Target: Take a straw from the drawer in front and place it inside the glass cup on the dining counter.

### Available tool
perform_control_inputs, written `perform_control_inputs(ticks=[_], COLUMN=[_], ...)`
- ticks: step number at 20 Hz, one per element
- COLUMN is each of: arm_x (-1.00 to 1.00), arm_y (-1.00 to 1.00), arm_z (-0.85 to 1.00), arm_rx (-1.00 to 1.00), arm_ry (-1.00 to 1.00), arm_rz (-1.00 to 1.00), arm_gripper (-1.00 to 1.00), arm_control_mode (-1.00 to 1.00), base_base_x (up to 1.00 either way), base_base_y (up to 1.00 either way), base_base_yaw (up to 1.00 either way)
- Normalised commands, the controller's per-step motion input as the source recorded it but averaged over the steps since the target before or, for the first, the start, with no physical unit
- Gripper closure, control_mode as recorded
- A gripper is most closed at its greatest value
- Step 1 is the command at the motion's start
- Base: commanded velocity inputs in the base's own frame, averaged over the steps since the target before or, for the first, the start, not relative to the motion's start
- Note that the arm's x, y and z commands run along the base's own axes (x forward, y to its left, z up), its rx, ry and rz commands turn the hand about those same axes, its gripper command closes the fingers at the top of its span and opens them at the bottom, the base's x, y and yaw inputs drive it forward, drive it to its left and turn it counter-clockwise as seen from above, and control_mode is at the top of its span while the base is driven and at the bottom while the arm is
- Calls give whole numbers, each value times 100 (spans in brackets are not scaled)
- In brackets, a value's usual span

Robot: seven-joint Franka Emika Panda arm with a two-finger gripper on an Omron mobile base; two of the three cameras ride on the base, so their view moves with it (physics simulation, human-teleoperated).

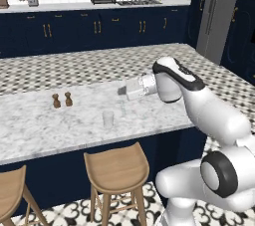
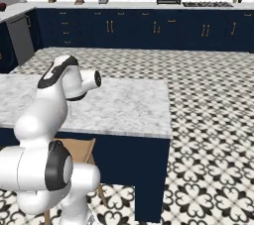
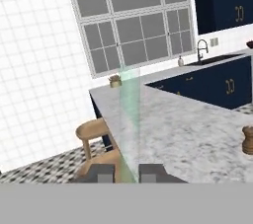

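My gripper (image 1: 121, 90) hangs over the dining counter (image 1: 45, 130), shut on the straw (image 3: 129, 119). In the hand view the straw runs as a pale, see-through stick from between the two finger tips (image 3: 101, 172) away over the marble. From the left base view it shows as a faint thin line (image 1: 123, 107) below the hand. The clear glass cup (image 1: 108, 119) stands upright on the counter, a little left of and nearer than the gripper. The drawer is out of view.
Two small brown shakers (image 1: 62, 100) stand on the marble left of the cup; one (image 3: 248, 139) shows at the hand view's right edge. Wooden stools (image 1: 117, 170) line the counter's near side. The counter's end (image 2: 166, 115) drops to patterned floor.
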Motion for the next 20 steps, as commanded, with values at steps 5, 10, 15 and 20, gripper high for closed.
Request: perform_control_inputs(ticks=[5, 10, 15, 20], arm_x=[59, 38, 9, 5], arm_y=[1, 7, 35, 30], arm_z=[-4, -29, -45, -20], arm_rx=[1, 0, 4, 6], arm_ry=[0, 0, 0, -1], arm_rz=[12, 10, 8, 2], arm_gripper=[100, 100, 100, 100], arm_control_mode=[-100, -100, -100, -100], base_base_x=[0, 0, 0, 0], base_base_y=[0, 0, 0, 0], base_base_yaw=[0, 0, 0, 0])
